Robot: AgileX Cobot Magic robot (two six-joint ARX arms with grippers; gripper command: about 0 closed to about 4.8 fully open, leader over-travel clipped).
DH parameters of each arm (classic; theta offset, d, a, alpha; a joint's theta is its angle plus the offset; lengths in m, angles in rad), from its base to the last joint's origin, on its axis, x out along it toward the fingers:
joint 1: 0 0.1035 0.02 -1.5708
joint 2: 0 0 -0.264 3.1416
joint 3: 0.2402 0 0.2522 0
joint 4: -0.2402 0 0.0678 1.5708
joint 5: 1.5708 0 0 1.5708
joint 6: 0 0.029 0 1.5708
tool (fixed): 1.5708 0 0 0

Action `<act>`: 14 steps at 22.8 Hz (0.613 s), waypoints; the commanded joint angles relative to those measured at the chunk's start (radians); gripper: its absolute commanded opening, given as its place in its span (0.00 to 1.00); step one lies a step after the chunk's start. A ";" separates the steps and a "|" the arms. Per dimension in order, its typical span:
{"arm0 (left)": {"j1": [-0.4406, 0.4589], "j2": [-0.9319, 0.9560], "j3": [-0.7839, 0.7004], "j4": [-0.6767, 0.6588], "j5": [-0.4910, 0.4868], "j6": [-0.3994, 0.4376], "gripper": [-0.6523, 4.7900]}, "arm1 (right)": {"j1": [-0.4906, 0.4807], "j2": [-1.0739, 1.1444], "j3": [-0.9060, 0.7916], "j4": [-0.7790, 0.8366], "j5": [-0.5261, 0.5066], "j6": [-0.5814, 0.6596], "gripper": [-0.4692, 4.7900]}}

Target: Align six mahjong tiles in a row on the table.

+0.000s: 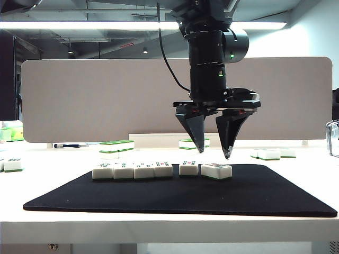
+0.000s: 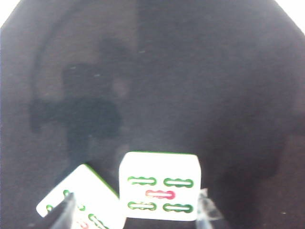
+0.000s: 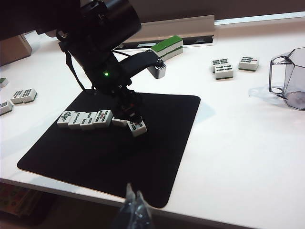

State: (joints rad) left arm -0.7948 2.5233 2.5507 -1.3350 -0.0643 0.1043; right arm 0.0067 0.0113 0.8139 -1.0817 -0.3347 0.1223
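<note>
Six small white green-based mahjong tiles [image 1: 159,170] rowed mid-frame on black mat [image 1: 254,196], sixth skewed, left gripper [image 1: 214,144] spread above, right gripper [image 3: 134,204] pressed together lower centre.

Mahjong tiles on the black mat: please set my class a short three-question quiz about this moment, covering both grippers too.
1. True or false: the left gripper, above the mat, grips a tile.
2. How many of the six mahjong tiles touch in an unbroken run? A two, B four, C six.
3. Fill in: the right gripper, off the mat's edge, holds ____.
Key: 1 false; 2 B; 3 nothing.
</note>
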 commanded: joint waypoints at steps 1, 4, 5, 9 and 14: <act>-0.005 0.002 0.000 0.008 0.002 0.000 0.70 | 0.002 -0.011 0.002 0.016 0.000 0.000 0.09; -0.005 0.008 -0.018 0.008 0.046 0.001 0.70 | 0.001 -0.011 0.002 0.016 0.000 0.000 0.09; -0.005 0.008 -0.028 0.008 0.045 0.001 0.70 | 0.002 -0.011 0.002 0.016 0.000 0.000 0.09; -0.005 0.008 -0.074 0.027 0.042 0.001 0.60 | 0.001 -0.011 0.002 0.016 0.000 0.000 0.09; -0.010 0.006 -0.074 0.050 0.041 0.126 0.39 | 0.001 -0.011 0.002 0.016 0.000 0.000 0.09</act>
State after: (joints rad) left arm -0.8009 2.5359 2.4741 -1.2934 -0.0269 0.1638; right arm 0.0067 0.0113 0.8143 -1.0817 -0.3347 0.1223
